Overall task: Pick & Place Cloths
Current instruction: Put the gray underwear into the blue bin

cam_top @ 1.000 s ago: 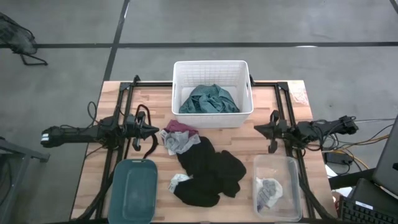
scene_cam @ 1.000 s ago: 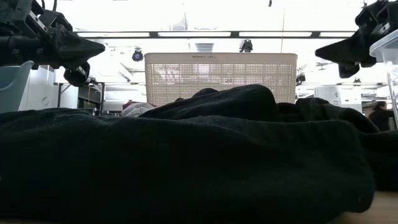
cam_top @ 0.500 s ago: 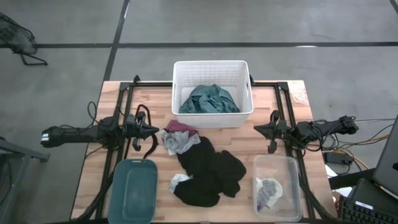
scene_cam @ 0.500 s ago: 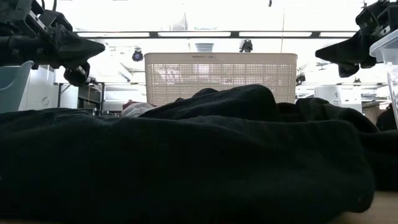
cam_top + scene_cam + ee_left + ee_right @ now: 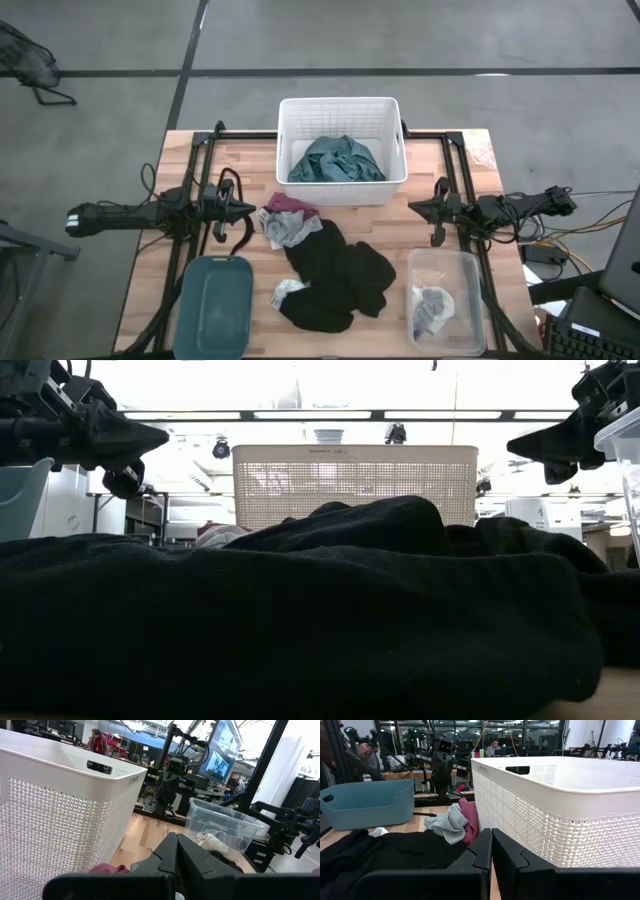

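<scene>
Lying between both pressed-together tools, left tool (image 5: 250, 208) and right tool (image 5: 413, 207): black cloth (image 5: 335, 277).

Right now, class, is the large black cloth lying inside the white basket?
No: in the high view the black cloth is spread on the table in front of the white basket, which holds only the teal cloth.

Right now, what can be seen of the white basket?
The white basket is a rectangular plastic tub with perforated, lattice-like walls, a smooth rim and a handle slot. It stands upright at the table's far middle edge, holding a crumpled teal cloth. The maroon-pink cloth lies against its near wall. Neither gripper touches it.
</scene>
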Tool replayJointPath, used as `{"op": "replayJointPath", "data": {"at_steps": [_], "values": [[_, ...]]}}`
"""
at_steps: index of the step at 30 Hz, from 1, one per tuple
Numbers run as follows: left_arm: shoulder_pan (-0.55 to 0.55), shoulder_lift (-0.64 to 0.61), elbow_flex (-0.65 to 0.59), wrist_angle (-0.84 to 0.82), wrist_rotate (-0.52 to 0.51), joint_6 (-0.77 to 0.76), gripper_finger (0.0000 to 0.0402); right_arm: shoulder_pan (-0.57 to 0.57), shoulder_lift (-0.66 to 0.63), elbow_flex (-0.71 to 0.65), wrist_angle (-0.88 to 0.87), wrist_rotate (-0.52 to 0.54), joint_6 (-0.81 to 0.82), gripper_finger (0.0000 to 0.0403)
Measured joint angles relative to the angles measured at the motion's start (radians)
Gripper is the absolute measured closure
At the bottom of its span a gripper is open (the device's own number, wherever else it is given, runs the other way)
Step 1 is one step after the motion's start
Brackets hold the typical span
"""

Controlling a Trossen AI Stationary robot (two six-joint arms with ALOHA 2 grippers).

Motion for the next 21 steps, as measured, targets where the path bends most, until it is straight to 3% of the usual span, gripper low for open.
{"op": "replayJointPath", "data": {"at_steps": [6, 9, 12, 16, 21], "values": [[0.000, 0.000, 0.000, -0.001, 0.000, 0.006, 0.0390, 0.000, 0.000, 0.000, 0.000, 0.000, 0.000, 0.0394], [0.000, 0.000, 0.000, 0.015, -0.020, 0.134, 0.0390, 0.000, 0.000, 0.000, 0.000, 0.000, 0.004, 0.0394], [0.000, 0.000, 0.000, 0.023, -0.036, 0.159, 0.0390, 0.000, 0.000, 0.000, 0.000, 0.000, 0.003, 0.0394], [0.000, 0.000, 0.000, 0.106, -0.060, 0.081, 0.0390, 0.000, 0.000, 0.000, 0.000, 0.000, 0.003, 0.0394], [0.000, 0.006, 0.000, 0.283, -0.058, -0.130, 0.0391, 0.000, 0.000, 0.000, 0.000, 0.000, 0.004, 0.0394]]}}
